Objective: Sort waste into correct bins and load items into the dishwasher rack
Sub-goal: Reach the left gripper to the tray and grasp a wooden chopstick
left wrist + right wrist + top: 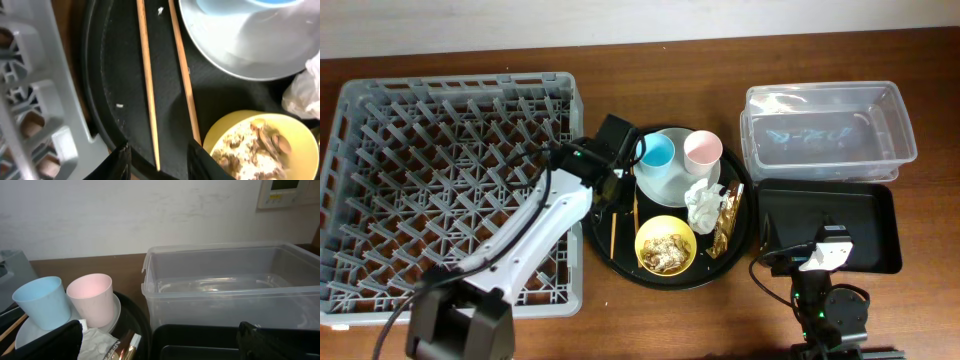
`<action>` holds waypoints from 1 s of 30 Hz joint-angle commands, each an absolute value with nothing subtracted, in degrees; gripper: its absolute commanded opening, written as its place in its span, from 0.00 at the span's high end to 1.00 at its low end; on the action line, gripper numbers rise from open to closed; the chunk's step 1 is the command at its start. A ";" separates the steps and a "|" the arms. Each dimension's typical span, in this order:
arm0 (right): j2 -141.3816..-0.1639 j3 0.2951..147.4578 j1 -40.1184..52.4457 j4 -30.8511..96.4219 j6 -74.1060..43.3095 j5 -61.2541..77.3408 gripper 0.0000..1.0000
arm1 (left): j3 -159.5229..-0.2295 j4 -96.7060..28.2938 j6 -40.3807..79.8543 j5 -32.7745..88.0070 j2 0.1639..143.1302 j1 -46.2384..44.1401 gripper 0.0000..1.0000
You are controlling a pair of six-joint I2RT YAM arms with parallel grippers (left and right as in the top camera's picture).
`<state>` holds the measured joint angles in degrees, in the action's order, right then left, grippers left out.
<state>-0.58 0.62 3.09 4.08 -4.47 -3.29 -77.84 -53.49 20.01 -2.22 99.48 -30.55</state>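
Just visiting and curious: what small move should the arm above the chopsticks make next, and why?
Probably lower the left gripper and close it on the chopsticks. Its jaws stand partly open well above the sticks' ends, which lie flat on the round tray, not yet gripped; they belong in the rack.
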 commanded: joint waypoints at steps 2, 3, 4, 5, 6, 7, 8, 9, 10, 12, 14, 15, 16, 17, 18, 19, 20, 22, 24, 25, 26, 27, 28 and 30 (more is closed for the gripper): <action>-0.36 0.32 3.36 4.49 -4.49 -3.20 0.01 | -78.67 -51.24 20.56 -3.33 101.51 -30.74 0.68; -0.36 0.32 3.36 4.49 -4.49 -3.20 0.01 | -78.67 -50.70 20.56 -3.31 102.26 -30.74 0.72; -0.36 0.32 3.36 4.49 -4.49 -3.20 0.01 | -78.67 -49.82 20.58 -3.29 103.55 -30.76 0.73; -0.36 0.32 3.36 4.49 -4.49 -3.20 0.01 | -78.67 -49.39 20.56 -3.33 104.33 -30.76 0.73; -0.36 0.32 3.36 4.49 -4.49 -3.20 0.01 | -78.67 -48.84 20.58 -3.84 105.62 -30.74 0.73; -0.36 0.32 3.36 4.49 -4.49 -3.20 0.01 | -78.67 -48.42 20.58 -4.43 106.32 -30.74 0.74; -0.36 0.32 3.36 4.49 -4.49 -3.20 0.01 | -78.67 -47.97 20.58 -4.67 107.00 -30.74 0.74; -0.36 0.32 3.36 4.49 -4.49 -3.20 0.01 | -78.67 -47.53 20.60 -5.76 107.79 -30.74 0.75; -0.36 0.32 3.36 4.49 -4.49 -3.20 0.01 | -78.67 -47.33 20.64 -6.74 108.20 -30.74 0.76; -0.36 0.32 3.36 4.49 -4.49 -3.20 0.01 | -78.67 -46.65 22.98 -9.47 109.65 -30.74 0.78; -0.36 0.32 3.36 4.49 -4.49 -3.20 0.01 | -78.67 -45.78 23.79 -9.28 110.74 -30.76 0.78; -0.36 0.32 3.36 4.49 -4.49 -3.20 0.01 | -78.67 -45.41 23.81 -9.23 111.70 -30.76 0.78; -0.36 0.32 3.36 4.49 -4.49 -3.20 0.01 | -78.67 -45.21 23.81 -9.26 112.55 -30.74 0.78; -0.36 0.32 3.36 4.49 -4.49 -3.20 0.01 | -78.67 -44.80 23.81 -9.26 113.71 -30.74 0.78; -0.36 0.32 3.36 4.49 -4.49 -3.20 0.01 | -78.67 -44.42 23.79 -9.26 114.48 -30.74 0.78; -0.36 0.32 3.36 4.49 -4.49 -3.20 0.01 | -78.67 -43.92 23.81 -9.23 115.13 -30.74 0.78; -0.36 0.32 3.36 4.49 -4.49 -3.20 0.01 | -78.67 -43.53 23.79 -9.19 115.48 -30.74 0.78; -0.36 0.32 3.36 4.49 -4.49 -3.20 0.01 | -78.67 -43.00 23.81 -8.80 116.75 -30.76 0.84; -0.36 0.32 3.36 4.49 -4.49 -3.20 0.01 | -78.67 -43.00 24.03 -8.75 117.89 -30.76 0.91; -0.36 0.32 3.36 4.49 -4.49 -3.20 0.01 | -78.67 -43.00 24.03 -8.73 118.15 -30.74 0.91; -0.36 0.32 3.36 4.49 -4.49 -3.20 0.01 | -78.65 -43.00 24.03 -8.62 118.30 -30.74 0.92; -0.36 0.32 3.36 4.49 -4.49 -3.20 0.01 | -78.65 -43.03 24.03 -8.54 118.30 -30.76 0.94; -0.36 0.32 3.36 4.49 -4.49 -3.20 0.01 | -78.65 -43.03 24.03 -8.10 118.30 -30.76 0.99; -0.36 0.32 3.36 4.49 -4.49 -3.20 0.01 | -78.72 -43.09 24.01 -6.09 118.21 -30.74 0.99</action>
